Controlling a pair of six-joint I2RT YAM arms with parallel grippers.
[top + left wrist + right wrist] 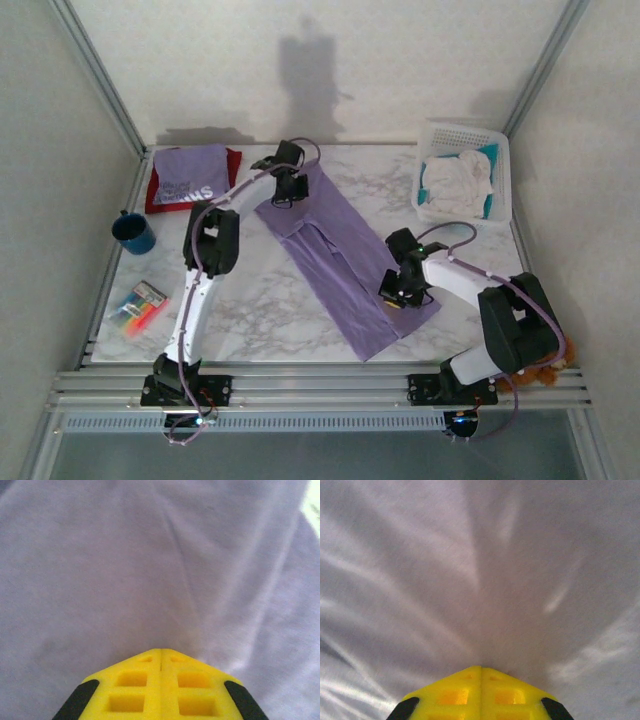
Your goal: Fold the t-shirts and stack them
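- T-shirts first: the plain purple t-shirt [340, 260] lies in the middle of the table [250, 300]. It is folded into a long strip that runs slantwise.
- The left gripper [286, 192] is at the far end of the strip. It is squeezed shut, with purple cloth pinched at its tips.
- The right gripper [396, 295] is at the near end and is shut tight too. Wrinkles in the cloth run right up to its tips, so it looks like it has hold.
- A lettered purple t-shirt [192, 178] sits folded on a red t-shirt [153, 200] in the far left corner.
- I think the step in hand is folding the strip in half.
- Next, one end needs lifting and laying over the other end, with the edges lined up. After that the shirt can go on the pile.
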